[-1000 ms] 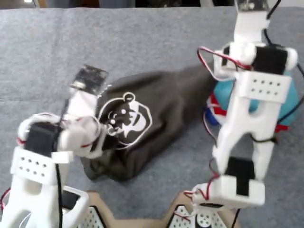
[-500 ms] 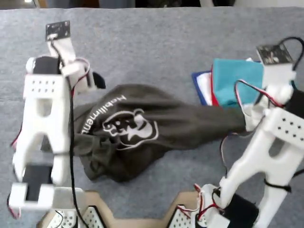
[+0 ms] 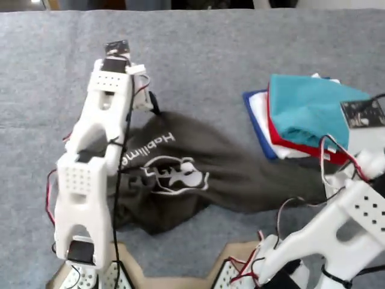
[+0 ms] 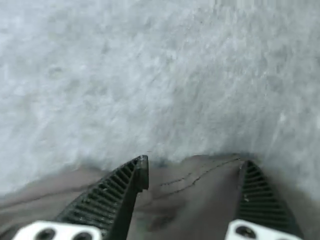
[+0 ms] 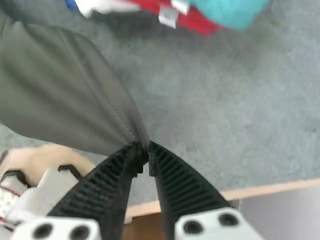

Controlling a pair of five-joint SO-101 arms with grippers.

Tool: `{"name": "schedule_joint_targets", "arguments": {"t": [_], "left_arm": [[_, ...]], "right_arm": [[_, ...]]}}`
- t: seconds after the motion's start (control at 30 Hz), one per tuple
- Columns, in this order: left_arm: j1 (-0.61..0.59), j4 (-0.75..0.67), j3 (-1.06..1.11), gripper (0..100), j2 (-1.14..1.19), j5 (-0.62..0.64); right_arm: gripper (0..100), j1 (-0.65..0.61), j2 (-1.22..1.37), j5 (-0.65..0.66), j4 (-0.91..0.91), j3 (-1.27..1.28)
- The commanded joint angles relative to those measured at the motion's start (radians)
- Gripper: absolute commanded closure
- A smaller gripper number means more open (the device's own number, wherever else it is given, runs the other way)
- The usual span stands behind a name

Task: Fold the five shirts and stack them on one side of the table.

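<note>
Table (image 3: 240,48): covered in grey felt-like cloth that runs across the whole surface.

Dark shirt (image 3: 198,168): charcoal-olive, unfolded, lying mid-table toward the near edge. White printed figure and a curve of white lettering face up. The cloth is rumpled and bunched under the left arm (image 3: 90,174), then drawn out into a long taper toward the right arm (image 3: 343,217). In the right wrist view a seam line runs down the fabric (image 5: 55,95) into the pinch point.

Stack (image 3: 307,114): folded shirts on the table's right side, teal on top, red beneath, then white and blue edges showing at the side. It sits just beside the dark shirt's tapered end; contact cannot be told. The right wrist view catches its red and teal edge (image 5: 200,15).

Left hand (image 4: 195,162): released, ribbed black fingers spread wide and poised over the far hem of the dark shirt (image 4: 190,200), with bare table beyond the tips.

Right hand (image 5: 144,146): clenched, fingertips pinching the drawn-out corner of the dark shirt near the table's front right edge.
</note>
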Motion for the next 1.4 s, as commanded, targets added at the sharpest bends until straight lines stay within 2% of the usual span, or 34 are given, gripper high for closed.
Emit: {"name": "schedule_joint_targets", "arguments": {"t": [0.0, 0.1, 0.27, 0.33, 0.5, 0.6, 0.77, 0.87, 0.97, 1.07, 1.13, 1.23, 1.37], "left_arm": [[0.038, 0.074, -0.225, 70, 0.097, 0.020], [0.068, 0.155, -0.344, 74, 0.190, 0.015], [0.099, 0.216, -0.479, 92, 0.336, 0.012], [0.099, 0.219, -0.515, 97, 0.385, -0.032], [0.062, 0.272, -0.684, 97, 0.410, -0.044], [-0.001, 0.272, -0.842, 97, 0.373, -0.046], [-0.143, 0.273, -0.951, 97, 0.207, -0.048], [-0.245, 0.273, -0.949, 97, 0.078, -0.046], [-0.354, 0.273, -0.949, 97, -0.044, -0.046], [-0.453, 0.273, -0.932, 97, -0.141, -0.044], [-0.496, 0.273, -0.845, 97, -0.187, -0.049], [-0.533, 0.273, -0.625, 93, -0.236, -0.051], [-0.564, 0.272, -0.303, 73, -0.311, -0.046]], "right_arm": [[98.5, 0.049, -0.019, 0.020, -0.014, 0.036], [98.5, 0.046, -0.019, 0.018, -0.017, 0.064], [98.5, 0.043, -0.019, 0.018, -0.035, 0.059], [98.5, 0.043, -0.019, 0.018, -0.049, 0.064], [98.5, 0.038, -0.019, 0.018, -0.048, 0.062], [98.5, -0.018, -0.024, -0.026, -0.046, 0.059], [98.5, -0.230, -0.025, -0.198, -0.044, 0.058], [98.5, -0.448, -0.019, -0.341, -0.049, 0.047], [98.5, -0.717, -0.021, -0.539, -0.077, 0.036], [98.5, -0.918, -0.015, -0.661, -0.181, 0.031], [98.5, -0.994, 0.005, -0.717, -0.270, 0.038], [98.5, -1.034, 0.065, -0.736, -0.322, 0.031], [98.5, -1.010, 0.156, -0.733, -0.318, -0.021]]}}
